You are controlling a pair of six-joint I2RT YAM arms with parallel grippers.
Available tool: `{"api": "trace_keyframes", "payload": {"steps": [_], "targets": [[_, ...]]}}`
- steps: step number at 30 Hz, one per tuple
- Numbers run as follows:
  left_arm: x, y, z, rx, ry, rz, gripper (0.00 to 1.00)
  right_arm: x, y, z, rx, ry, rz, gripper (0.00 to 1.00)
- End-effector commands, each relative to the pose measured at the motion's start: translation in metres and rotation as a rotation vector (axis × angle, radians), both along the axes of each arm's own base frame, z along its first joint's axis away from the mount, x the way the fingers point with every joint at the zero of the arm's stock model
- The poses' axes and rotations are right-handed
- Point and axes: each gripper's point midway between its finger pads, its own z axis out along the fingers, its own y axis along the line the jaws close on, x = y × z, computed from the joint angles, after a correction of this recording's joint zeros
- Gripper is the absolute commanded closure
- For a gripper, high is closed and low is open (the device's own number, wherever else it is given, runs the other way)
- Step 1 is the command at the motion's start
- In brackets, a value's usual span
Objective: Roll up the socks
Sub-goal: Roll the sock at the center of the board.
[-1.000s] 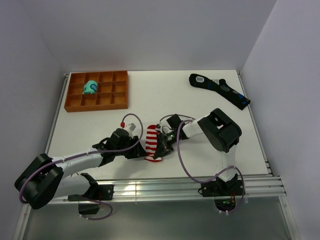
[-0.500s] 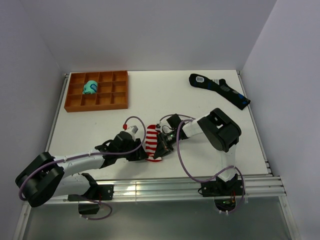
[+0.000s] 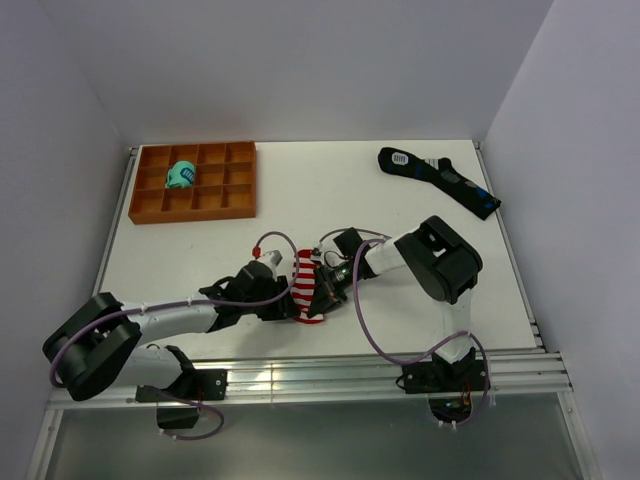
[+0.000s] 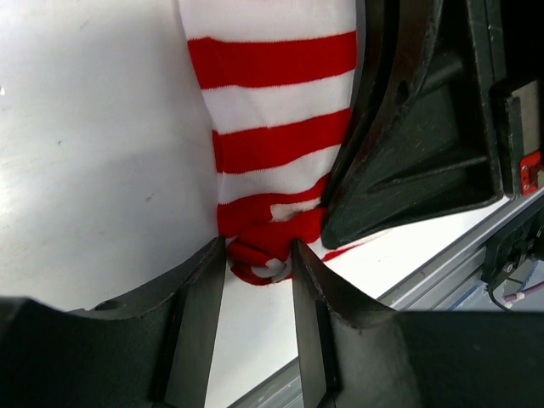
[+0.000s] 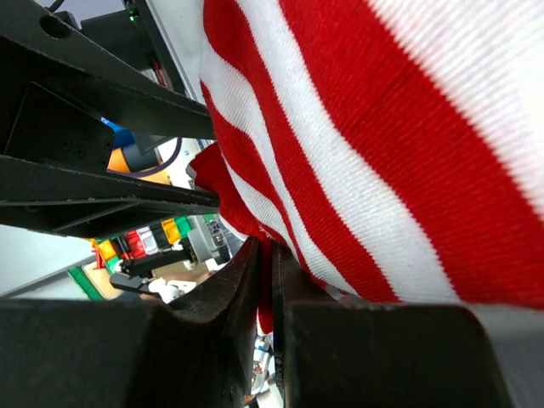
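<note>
Nearest my arm bases, the socks [image 3: 306, 286] lie on the worktop [image 3: 330, 200], near its front edge and between the two arms. The left end effector [image 4: 259, 255] has its fingers partly closed on the bunched red end at the near tip, touching it on both sides. The right end effector [image 5: 265, 259] is pressed almost together on a thin fold of the striped fabric.

I judge the pair light, limp and stretchy. It will sag and unroll unless pinned, and the knit should give decent grip rather than slide. The place to hold is the bunched roll itself (not a single loose layer), with the other side pinning the flat striped length.

Further back on the left sits an orange compartment tray [image 3: 193, 217] with a teal bundle [image 3: 181, 175] in one cell of its middle row. At the far right lies a black sock [image 3: 440, 180] with a white label [image 3: 398, 158]. Its marks are too small for me to read, and I see no other writing.
</note>
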Motion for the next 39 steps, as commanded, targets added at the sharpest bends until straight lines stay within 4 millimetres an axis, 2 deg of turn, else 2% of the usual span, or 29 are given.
{"api": "trace_keyframes", "payload": {"steps": [1, 6, 9, 14, 23, 26, 30, 39], "targets": [[0.005, -0.004, -0.003, 0.022, 0.007, 0.015, 0.57, -0.013, -0.035, -0.059, -0.301, 0.088, -0.085, 0.95], [0.004, -0.002, -0.010, 0.065, 0.030, 0.037, 0.59, -0.013, -0.035, -0.060, -0.300, 0.090, -0.088, 0.95], [0.003, 0.001, -0.013, 0.086, 0.045, 0.059, 0.63, -0.013, -0.035, -0.060, -0.299, 0.093, -0.089, 0.95], [-0.003, 0.009, -0.023, 0.138, 0.094, 0.081, 0.74, -0.012, -0.034, -0.058, -0.293, 0.087, -0.093, 0.94], [-0.004, 0.005, -0.023, 0.175, 0.148, 0.090, 0.92, -0.008, -0.034, -0.055, -0.304, 0.059, -0.119, 0.90], [-0.008, 0.002, -0.022, 0.181, 0.175, 0.071, 0.95, 0.001, -0.032, -0.051, -0.295, 0.015, -0.145, 0.80], [-0.011, 0.004, -0.024, 0.203, 0.198, 0.058, 0.96, 0.013, -0.028, -0.043, -0.286, -0.047, -0.178, 0.74], [-0.011, 0.013, -0.026, 0.303, 0.234, 0.062, 0.98, 0.045, -0.024, -0.012, -0.228, -0.194, -0.257, 0.67]]}}
